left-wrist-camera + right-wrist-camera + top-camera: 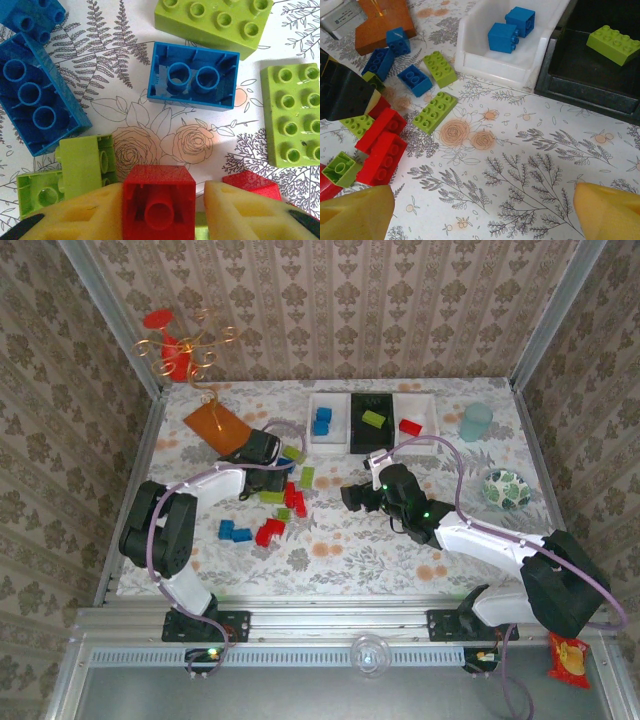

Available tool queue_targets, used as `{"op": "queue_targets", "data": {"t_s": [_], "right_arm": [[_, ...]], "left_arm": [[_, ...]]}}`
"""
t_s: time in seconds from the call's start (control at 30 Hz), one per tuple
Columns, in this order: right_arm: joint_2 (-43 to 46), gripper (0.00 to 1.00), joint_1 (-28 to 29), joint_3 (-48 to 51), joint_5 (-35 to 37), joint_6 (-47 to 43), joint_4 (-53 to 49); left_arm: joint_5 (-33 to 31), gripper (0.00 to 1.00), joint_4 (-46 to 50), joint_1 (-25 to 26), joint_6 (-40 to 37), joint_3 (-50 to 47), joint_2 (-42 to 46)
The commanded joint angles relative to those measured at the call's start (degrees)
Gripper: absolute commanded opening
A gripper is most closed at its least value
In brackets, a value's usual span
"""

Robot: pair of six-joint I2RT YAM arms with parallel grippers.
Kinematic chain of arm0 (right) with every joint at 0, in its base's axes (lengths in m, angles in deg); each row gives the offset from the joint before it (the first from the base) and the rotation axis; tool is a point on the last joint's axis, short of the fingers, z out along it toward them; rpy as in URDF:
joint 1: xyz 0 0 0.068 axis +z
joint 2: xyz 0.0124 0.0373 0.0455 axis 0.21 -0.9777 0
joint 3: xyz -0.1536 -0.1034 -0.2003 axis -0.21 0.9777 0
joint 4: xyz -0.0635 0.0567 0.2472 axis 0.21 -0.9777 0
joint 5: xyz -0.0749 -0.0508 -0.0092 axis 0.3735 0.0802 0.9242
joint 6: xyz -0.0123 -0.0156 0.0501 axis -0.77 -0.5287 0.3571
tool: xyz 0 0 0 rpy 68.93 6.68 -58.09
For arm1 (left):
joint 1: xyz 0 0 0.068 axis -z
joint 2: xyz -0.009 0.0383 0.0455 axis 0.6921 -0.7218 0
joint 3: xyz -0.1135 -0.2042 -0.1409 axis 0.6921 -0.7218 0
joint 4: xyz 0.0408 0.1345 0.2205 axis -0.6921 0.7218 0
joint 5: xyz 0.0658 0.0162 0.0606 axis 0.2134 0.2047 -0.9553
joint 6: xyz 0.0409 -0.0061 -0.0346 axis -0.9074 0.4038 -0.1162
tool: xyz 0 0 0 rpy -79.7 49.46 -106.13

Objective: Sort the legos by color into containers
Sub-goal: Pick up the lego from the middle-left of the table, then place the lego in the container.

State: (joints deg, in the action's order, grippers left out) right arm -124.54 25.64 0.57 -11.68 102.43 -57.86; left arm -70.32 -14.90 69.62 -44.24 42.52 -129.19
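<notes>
left claw [162,190] straddles a red lego [159,212] on the desk [165,140]; clamped or not, i cannot tell. right claw [482,212] gapes wide, released, above the desk near the containers [490,62].

On the left, bends the left arm [160,525] sharply at the elbow and reaches forward and inward, with the left gripper [164,202] pointed down. Brackets a red brick [159,197] between yellow pads [75,215], one pad against it and the other a sliver off, so a firm grip cannot be confirmed. On the right, stretches the right arm [500,540] low and leftward from its base, wrist tilted forward. Holds the right gripper [482,210] spread wide, with yellow fingers [355,212] far apart at either side.
</notes>
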Motion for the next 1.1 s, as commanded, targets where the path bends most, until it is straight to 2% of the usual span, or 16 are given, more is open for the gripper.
{"op": "queue_targets", "data": {"t_s": [0.0, 0.27, 0.5, 0.93, 1.07], "right_arm": [[0.03, 0.94, 0.19, -1.77, 1.95, -0.27, -0.68], [1.23, 0.94, 0.20, -1.60, 2.21, -0.36, -0.89], [1.22, 0.94, 0.21, -1.77, 2.19, -0.23, -1.32], [1.36, 0.94, 0.18, -1.34, 1.84, 0.87, -0.38], [2.15, 0.94, 0.05, -0.67, 3.53, 0.44, -0.03]], "left_arm": [[0.39, 0.44, 2.39, 0.01, -1.00, 0.24, -0.75], [0.56, 0.44, 3.38, 0.01, -1.15, 1.36, -2.19], [-0.13, 0.35, 2.43, 0.02, -1.00, 1.40, -1.72], [-0.72, 0.29, -4.15, 0.02, 1.71, 0.77, 7.78], [0.92, 0.29, -8.92, 2.92, 3.20, 1.47, 10.09]]}}
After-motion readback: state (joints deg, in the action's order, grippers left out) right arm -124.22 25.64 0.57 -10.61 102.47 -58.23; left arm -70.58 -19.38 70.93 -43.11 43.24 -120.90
